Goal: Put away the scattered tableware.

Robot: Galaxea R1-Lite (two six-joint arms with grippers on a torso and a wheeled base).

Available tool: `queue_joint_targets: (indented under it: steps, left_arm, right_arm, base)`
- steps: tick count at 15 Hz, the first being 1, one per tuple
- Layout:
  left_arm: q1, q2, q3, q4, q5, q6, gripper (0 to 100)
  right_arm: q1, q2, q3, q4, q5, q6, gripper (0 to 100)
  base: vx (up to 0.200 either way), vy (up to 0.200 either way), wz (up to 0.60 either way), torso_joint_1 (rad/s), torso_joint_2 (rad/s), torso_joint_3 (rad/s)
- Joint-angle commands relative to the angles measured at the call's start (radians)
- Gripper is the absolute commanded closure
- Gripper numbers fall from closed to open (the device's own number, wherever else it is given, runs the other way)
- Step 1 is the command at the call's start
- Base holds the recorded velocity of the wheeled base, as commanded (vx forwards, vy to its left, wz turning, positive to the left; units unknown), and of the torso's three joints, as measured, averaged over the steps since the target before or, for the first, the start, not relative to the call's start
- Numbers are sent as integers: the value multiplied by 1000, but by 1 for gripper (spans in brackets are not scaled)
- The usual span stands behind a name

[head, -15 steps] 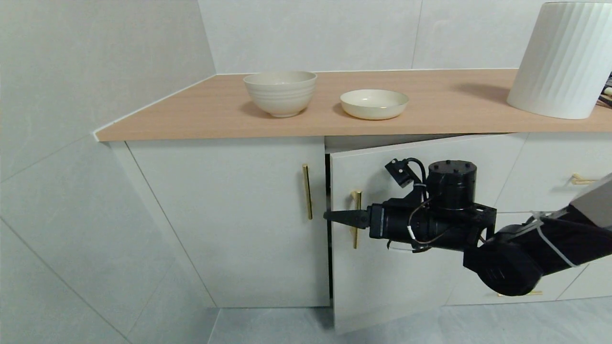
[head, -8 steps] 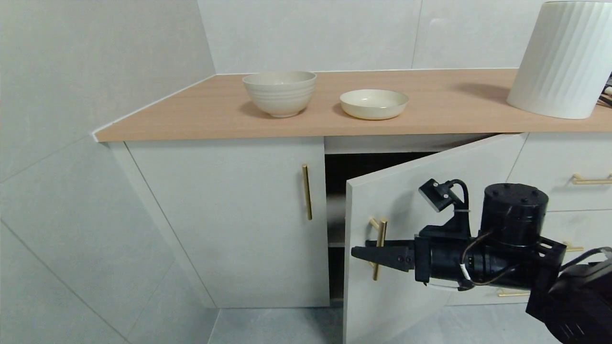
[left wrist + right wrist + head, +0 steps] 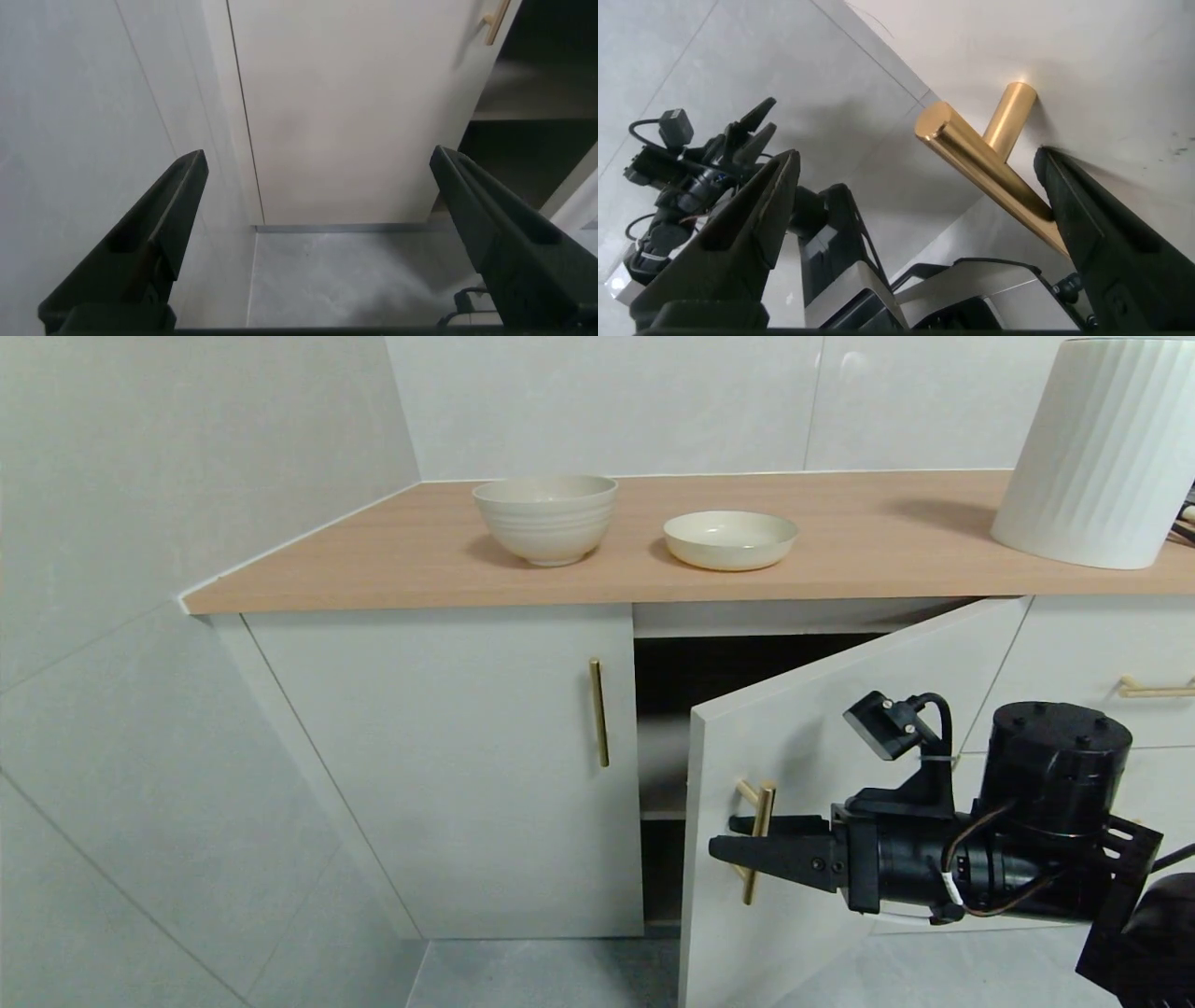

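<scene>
A deep ribbed cream bowl (image 3: pixel 546 518) and a shallow cream dish (image 3: pixel 730 539) stand on the wooden countertop (image 3: pixel 373 569). Below them the right cabinet door (image 3: pixel 840 709) is swung partly open. My right gripper (image 3: pixel 726 837) is open, its fingers (image 3: pixel 1083 233) straddling the door's gold handle (image 3: pixel 758 840), which lies close against one finger (image 3: pixel 999 182). My left gripper (image 3: pixel 318 159) is open and holds nothing, in front of the closed left door (image 3: pixel 355 103).
Inside the open cabinet a shelf (image 3: pixel 663 775) shows in the dark. A tall white ribbed container (image 3: pixel 1102 448) stands at the counter's right end. The closed left door has a gold handle (image 3: pixel 598 712). Drawers with a gold handle (image 3: pixel 1153 688) sit to the right. A tiled wall runs along the left.
The right cabinet door has swung further open. My right gripper has moved to the right with the handle between its fingers.
</scene>
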Motion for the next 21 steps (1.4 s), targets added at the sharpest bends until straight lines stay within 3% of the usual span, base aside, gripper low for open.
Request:
queue_joint_targets:
  steps: [1,4,6,9,10,11,13,14,15,16,18,19,20,21]
  left_arm:
    - [0,0,0,0,0,5,0]
    - [0,0,0,-6,-3,15,0]
    - [0,3,-75,14,-77,12,0]
    - [-1,227,-362,190,-301,9,0]
    - [-1,284,-397,195,-353,12,0]
    - [-3,419,-486,190,-488,12,0]
    - [-8,649,-600,189,-681,11,0]
    - [-38,759,-649,189,-750,9,0]
    - [-54,796,-664,187,-764,9,0]
    - [-118,946,-715,167,-773,-9,0]
    - [-242,1115,-718,54,-772,-81,0]
    - [-273,1149,-713,17,-772,-112,0]
    - [-376,1269,-666,-146,-770,-247,0]
    - [-400,1328,-626,-258,-765,-301,0]
  right_arm:
    - [1,-6,1,1,1,0,0]
    - [2,-5,1,1,2,0,0]
    - [4,-5,1,1,4,0,0]
    - [4,-3,1,1,24,0,0]
    - [4,-2,1,1,24,0,0]
    - [4,0,1,1,27,0,0]
    - [4,0,1,1,30,0,0]
    - [7,0,-1,1,30,0,0]
    - [11,0,-1,1,30,0,0]
    - [25,0,-1,-1,30,0,0]
    - [39,-2,1,-1,30,-1,0]
    - [39,-2,1,1,30,-1,0]
    - [41,0,1,1,30,-1,0]
    - [42,0,2,1,30,-1,0]
  base:
    - [0,0,0,0,0,0]
    - [0,0,0,0,0,0]
    - [0,0,0,0,0,0]
    - [0,0,0,0,0,0]
    - [0,0,0,0,0,0]
    - [0,0,0,0,0,0]
    - [0,0,0,0,0,0]
    - [0,0,0,0,0,0]
    - [0,0,0,0,0,0]
    - [0,0,0,0,0,0]
    - [0,0,0,0,0,0]
    - [0,0,0,0,0,0]
    - [0,0,0,0,0,0]
    - [0,0,0,0,0,0]
